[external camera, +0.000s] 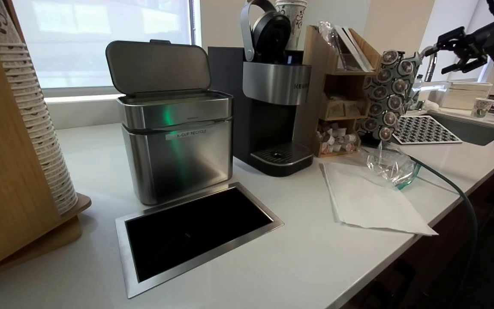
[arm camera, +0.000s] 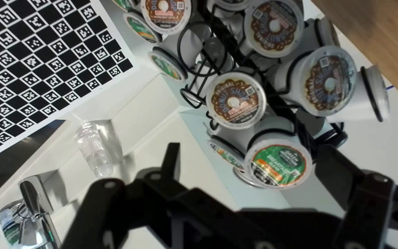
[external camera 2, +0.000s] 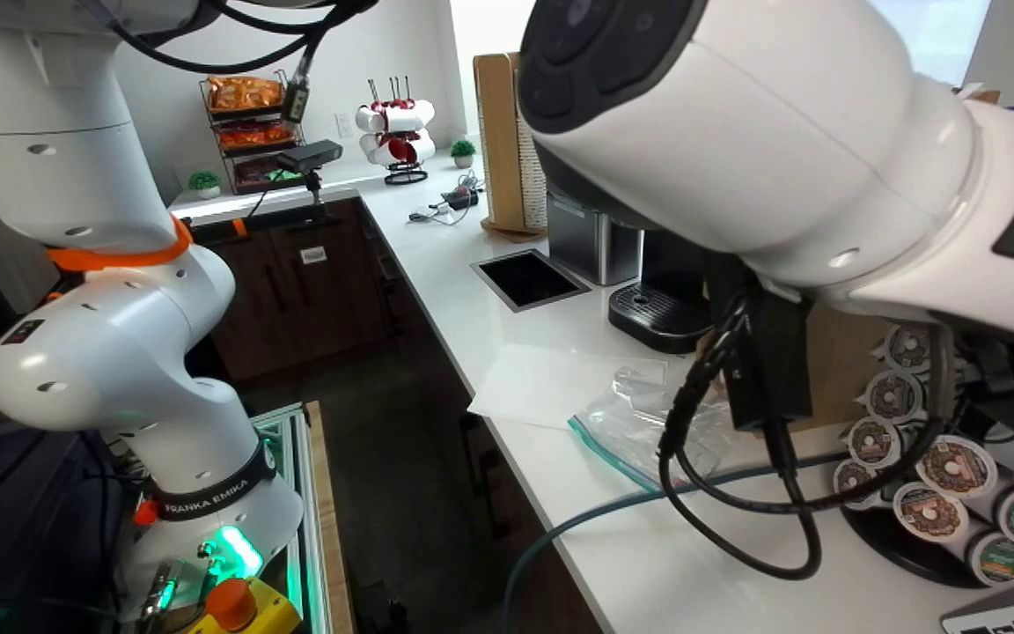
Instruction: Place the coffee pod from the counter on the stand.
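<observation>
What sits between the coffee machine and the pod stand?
A wooden organizer stands between the coffee machine and the pod stand, as seen in an exterior view.

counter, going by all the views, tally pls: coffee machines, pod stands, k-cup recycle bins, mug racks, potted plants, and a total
Coffee machine: 1
Pod stand: 1
Recycle bin: 1
Mug rack: 1
Plants: 2
Total: 6
</observation>
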Controlling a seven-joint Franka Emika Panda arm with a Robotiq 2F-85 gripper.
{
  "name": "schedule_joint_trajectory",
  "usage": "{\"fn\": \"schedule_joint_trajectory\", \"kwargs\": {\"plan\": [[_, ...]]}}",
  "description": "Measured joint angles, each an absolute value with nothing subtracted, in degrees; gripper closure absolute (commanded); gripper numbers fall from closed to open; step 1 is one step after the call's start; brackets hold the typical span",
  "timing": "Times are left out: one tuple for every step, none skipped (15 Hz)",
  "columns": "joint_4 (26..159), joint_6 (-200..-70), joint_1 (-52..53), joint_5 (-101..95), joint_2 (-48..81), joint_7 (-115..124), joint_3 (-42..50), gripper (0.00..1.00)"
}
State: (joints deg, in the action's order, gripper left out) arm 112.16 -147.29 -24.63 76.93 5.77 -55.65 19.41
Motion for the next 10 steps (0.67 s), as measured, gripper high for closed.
{"fn": "schedule_joint_trajectory", "kwargs": {"plan": [[113.1,-147.3,-24.6,76.5,4.9,-55.9,19.6,0.0],[114.0,-147.3,-24.6,75.9,4.2,-56.0,19.8,0.0],[114.9,-147.4,-24.6,75.1,3.4,-56.0,20.0,0.0],[115.8,-147.5,-24.6,74.2,2.6,-56.0,20.2,0.0],[116.6,-147.9,-24.6,73.5,1.8,-56.0,20.4,0.0],[117.5,-148.4,-24.6,72.6,1.1,-56.0,20.5,0.0],[118.2,-148.8,-24.6,71.8,0.5,-56.0,20.6,0.0],[119.0,-149.4,-24.6,71.0,-0.2,-56.0,20.7,0.0],[119.7,-149.9,-24.6,70.2,-0.8,-56.0,20.7,0.0],[120.3,-150.4,-24.6,69.7,-1.4,-56.0,20.7,0.0]]}}
